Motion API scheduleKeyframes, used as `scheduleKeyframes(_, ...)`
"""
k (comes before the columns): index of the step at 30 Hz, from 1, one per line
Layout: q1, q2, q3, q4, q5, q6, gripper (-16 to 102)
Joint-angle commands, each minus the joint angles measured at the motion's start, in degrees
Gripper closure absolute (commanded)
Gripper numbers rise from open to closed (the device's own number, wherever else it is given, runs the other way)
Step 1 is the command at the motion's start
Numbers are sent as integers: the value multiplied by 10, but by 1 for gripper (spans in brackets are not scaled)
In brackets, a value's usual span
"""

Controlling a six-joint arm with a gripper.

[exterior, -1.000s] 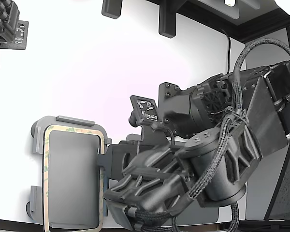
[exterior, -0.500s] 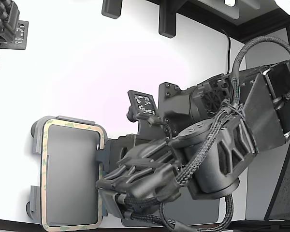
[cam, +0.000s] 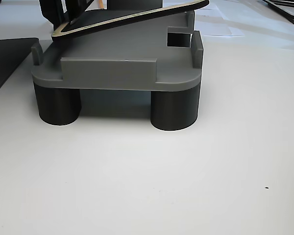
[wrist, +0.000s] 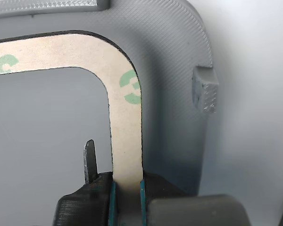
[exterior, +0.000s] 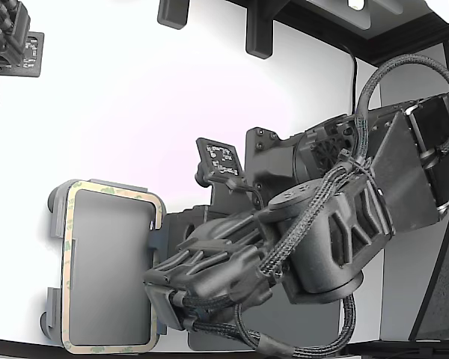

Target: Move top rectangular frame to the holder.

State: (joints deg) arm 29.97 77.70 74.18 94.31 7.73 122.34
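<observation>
The top rectangular frame (exterior: 112, 190), a thin beige ring with green mottling, lies over the light grey holder (exterior: 54, 202) at the exterior view's lower left. My gripper (exterior: 154, 289) is shut on the frame's side strip nearest the arm. In the wrist view the frame (wrist: 125, 117) runs between the teal pads (wrist: 142, 193) of my gripper (wrist: 126, 187), above the holder (wrist: 174, 56) and its edge tab (wrist: 205, 89). In the other view the frame (cam: 132, 17) is tilted over the holder (cam: 117, 73), one end low, the other raised.
A dark grey mat (exterior: 310, 329) lies under my arm, and also shows in the other view (cam: 5, 54). A second black arm (exterior: 7, 37) sits at the exterior view's top left. Dark brackets (exterior: 258, 30) stand along the far edge. The holder stands on dark round legs (cam: 174, 110).
My arm has moved toward the exterior view's left with the frame in its grip. The frame has shifted that way over the holder.
</observation>
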Motion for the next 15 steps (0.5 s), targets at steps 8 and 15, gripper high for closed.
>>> scheduleKeyframes(8, -8, 18, 3, 6, -4, 2, 97)
scheduleKeyframes(15, -8, 20, 8, 6, -7, -4, 97)
